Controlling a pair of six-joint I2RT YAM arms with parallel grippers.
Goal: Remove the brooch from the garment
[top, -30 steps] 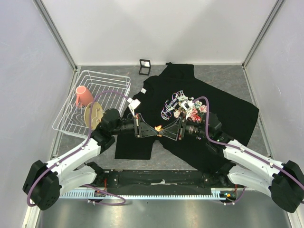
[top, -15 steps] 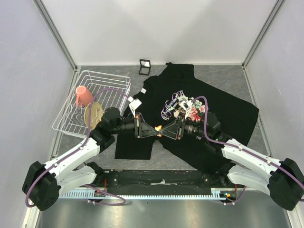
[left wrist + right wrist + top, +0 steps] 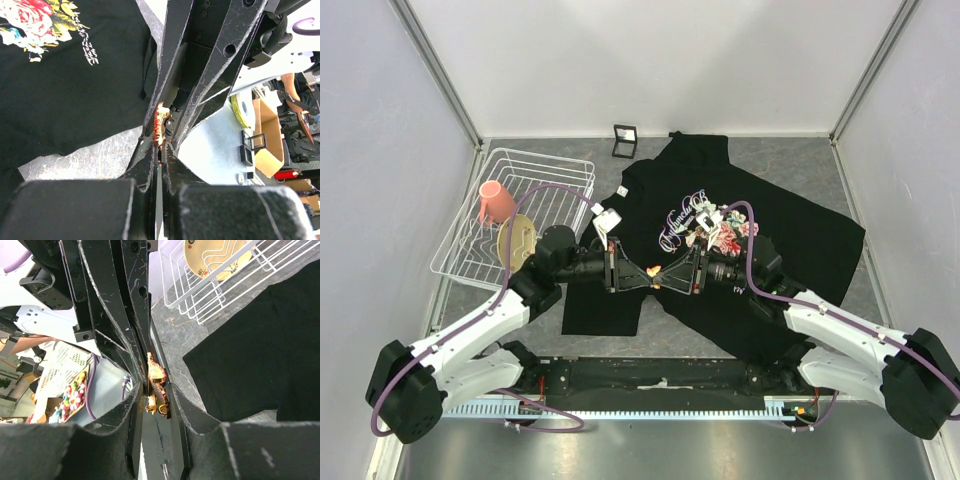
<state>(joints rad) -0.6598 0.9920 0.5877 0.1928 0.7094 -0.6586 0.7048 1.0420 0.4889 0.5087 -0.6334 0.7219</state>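
Note:
The tiny red-orange brooch (image 3: 655, 270) hangs in the air between both gripper tips, above the table and off the cloth. My left gripper (image 3: 646, 272) comes from the left and is shut on it; in the left wrist view the brooch (image 3: 160, 122) sits at its tips (image 3: 161, 145). My right gripper (image 3: 666, 272) comes from the right, fingers still part open round the brooch (image 3: 157, 382) in the right wrist view (image 3: 155, 395). The black garment (image 3: 800, 230) with its rose print lies flat on the table behind and below them, and shows in both wrist views (image 3: 75, 90) (image 3: 250, 355).
A white wire rack (image 3: 535, 165) stands at the left, holding a pink cup (image 3: 495, 203) and a yellow round plate (image 3: 516, 240). A small black frame (image 3: 625, 140) stands at the back near the shirt's collar. Grey walls close in three sides.
My right gripper has edged left, closing in on the left gripper's tips around the brooch. The left arm has barely moved. The shirt lies as before.

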